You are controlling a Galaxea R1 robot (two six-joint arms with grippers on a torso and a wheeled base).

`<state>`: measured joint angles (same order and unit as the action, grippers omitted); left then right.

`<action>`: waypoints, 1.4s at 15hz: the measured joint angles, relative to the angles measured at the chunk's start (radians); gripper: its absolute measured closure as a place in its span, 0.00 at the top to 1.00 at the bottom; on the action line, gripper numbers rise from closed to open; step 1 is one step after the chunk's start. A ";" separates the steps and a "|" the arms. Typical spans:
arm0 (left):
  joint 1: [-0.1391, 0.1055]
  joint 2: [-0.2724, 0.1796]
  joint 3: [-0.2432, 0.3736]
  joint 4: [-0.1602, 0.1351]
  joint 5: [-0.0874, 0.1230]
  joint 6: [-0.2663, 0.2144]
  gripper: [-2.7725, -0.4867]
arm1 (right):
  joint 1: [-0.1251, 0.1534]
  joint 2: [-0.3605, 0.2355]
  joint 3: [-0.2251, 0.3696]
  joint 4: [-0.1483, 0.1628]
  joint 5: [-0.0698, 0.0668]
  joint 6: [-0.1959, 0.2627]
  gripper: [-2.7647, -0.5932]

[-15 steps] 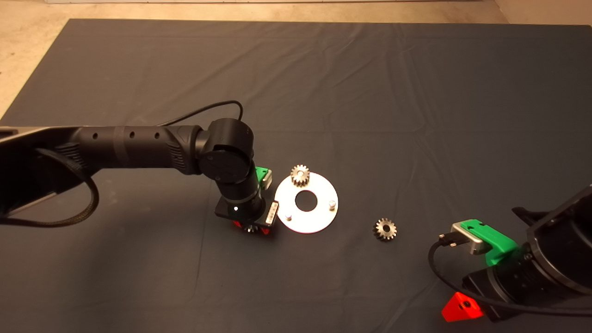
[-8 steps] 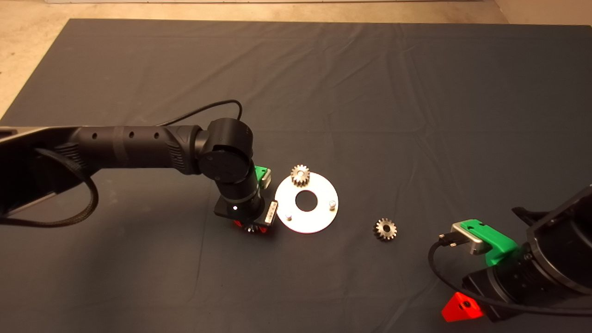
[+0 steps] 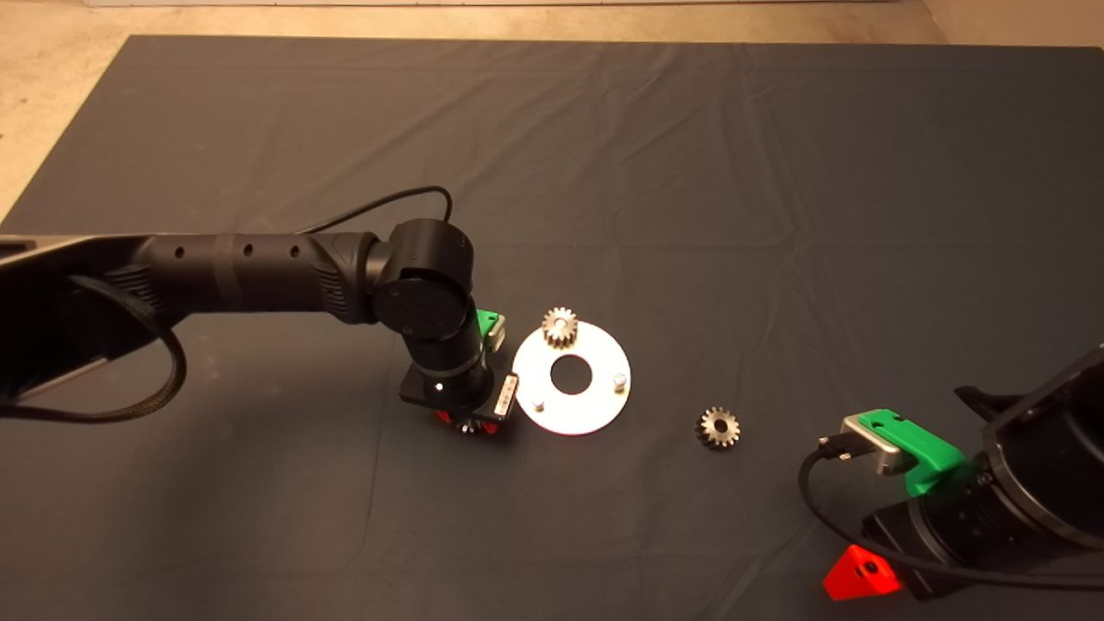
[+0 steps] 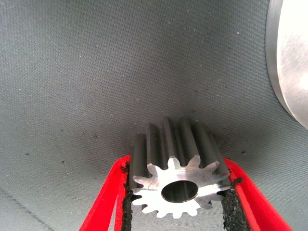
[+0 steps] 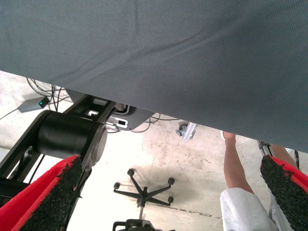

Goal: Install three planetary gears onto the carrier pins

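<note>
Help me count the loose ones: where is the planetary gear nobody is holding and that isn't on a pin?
In the head view, that planetary gear lies on the mat right of the disc, between it and the parked right gripper.

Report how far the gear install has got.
Done: one gear sits on the disc's far pin.

In hand: the left gripper, on the mat just off the disc's left edge, is shut on a second gear.

Left: two pins are bare, and the third gear lies on the mat right of the disc. The right gripper is parked at lower right, open.
</note>
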<state>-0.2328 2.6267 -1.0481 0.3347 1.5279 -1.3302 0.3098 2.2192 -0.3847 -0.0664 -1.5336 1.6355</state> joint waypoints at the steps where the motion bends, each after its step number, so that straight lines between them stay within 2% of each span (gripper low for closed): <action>1: 0.000 0.001 0.000 0.000 0.001 0.000 0.21 | 0.000 0.000 0.000 0.000 0.000 0.000 1.00; 5: -0.005 0.005 0.001 0.003 0.000 0.000 0.21 | 0.000 0.000 0.000 0.000 0.000 0.000 1.00; 9: -0.045 0.006 0.004 0.006 -0.002 -0.005 0.21 | 0.000 0.000 0.000 0.000 0.000 0.000 1.00; 16: -0.112 0.031 0.025 -0.038 -0.002 -0.064 0.21 | 0.000 0.000 0.000 0.000 0.000 0.000 1.00; 18: -0.122 0.045 0.027 -0.047 -0.001 -0.087 0.21 | 0.000 0.000 0.000 0.000 0.000 0.000 1.00; 21: -0.122 0.087 0.027 -0.059 -0.002 -0.125 0.21 | 0.000 0.000 0.000 0.000 0.000 0.000 1.00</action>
<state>-0.3549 2.7138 -1.0209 0.2762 1.5260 -1.4551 0.3098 2.2196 -0.3847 -0.0664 -1.5336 1.6355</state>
